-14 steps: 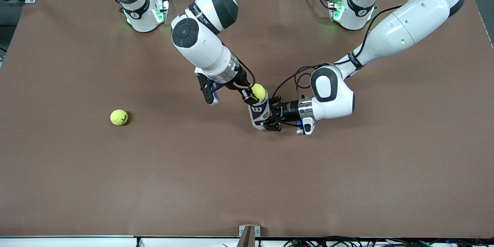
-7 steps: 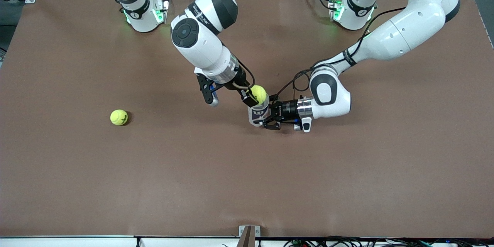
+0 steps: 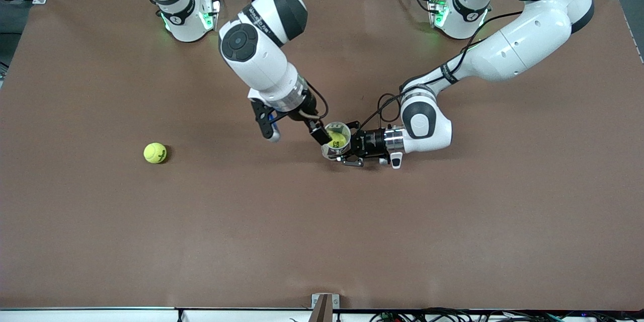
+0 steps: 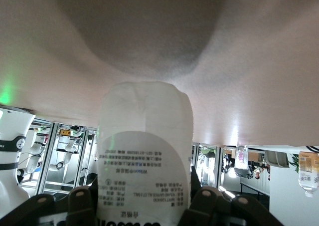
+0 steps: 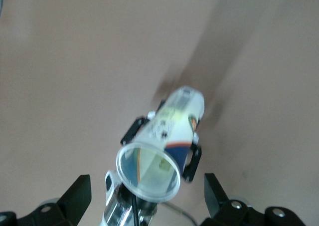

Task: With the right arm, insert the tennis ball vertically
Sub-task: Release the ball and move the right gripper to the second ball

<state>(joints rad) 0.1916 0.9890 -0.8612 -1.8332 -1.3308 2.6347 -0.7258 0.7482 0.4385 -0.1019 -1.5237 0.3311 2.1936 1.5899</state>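
A tennis ball (image 3: 338, 139) lies inside the open-topped clear can (image 3: 335, 145), which is held above the table. My left gripper (image 3: 348, 144) is shut on the can's side; the can's white label (image 4: 144, 151) fills the left wrist view between the fingers (image 4: 82, 206). My right gripper (image 3: 326, 136) hangs just over the can's mouth, open and holding nothing. In the right wrist view the can's rim (image 5: 148, 171) sits between the spread fingers (image 5: 75, 198), with yellow-green showing inside. A second tennis ball (image 3: 155, 153) rests on the table toward the right arm's end.
The brown table (image 3: 453, 221) carries only the loose ball. Both arm bases (image 3: 188, 17) stand along the edge farthest from the front camera. The left arm's cable (image 3: 382, 103) loops above the table beside the can.
My right gripper has opened and the ball has dropped from the can's mouth into the can. The left arm has brought the can more upright.
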